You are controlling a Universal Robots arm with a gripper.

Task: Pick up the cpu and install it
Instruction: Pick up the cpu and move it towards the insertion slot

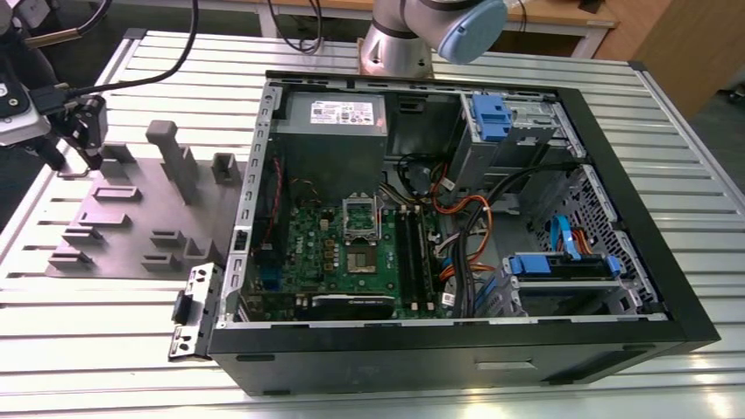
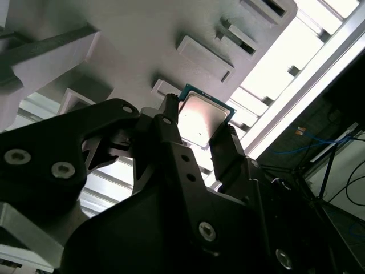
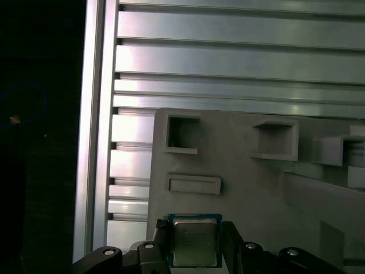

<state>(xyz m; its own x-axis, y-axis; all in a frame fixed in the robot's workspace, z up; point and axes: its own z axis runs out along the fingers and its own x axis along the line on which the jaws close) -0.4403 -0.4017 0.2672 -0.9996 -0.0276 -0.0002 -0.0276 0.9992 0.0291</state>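
pick-up looks in hand: at the exterior view's upper left the gripper (image 1: pixel 72 157) clamps the cpu (image 2: pixel 204 121) by its edges at the grey holder plate (image 1: pixel 128 240), well apart from the motherboard socket (image 1: pixel 361 229).

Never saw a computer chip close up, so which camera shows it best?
First wrist view: the chip faces it squarely. Second wrist view: chip tilted, glare-washed. Exterior view: too small to tell.

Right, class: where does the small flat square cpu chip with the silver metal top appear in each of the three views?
Exterior view: too small to make out; the black gripper carrying it hangs at the exterior view's left.
Second wrist view: the cpu sits between the gripper's fingers, above the plate.
First wrist view: the cpu sits between the same fingers.
Shared landmark: the grey plastic fixture plate with raised blocks.
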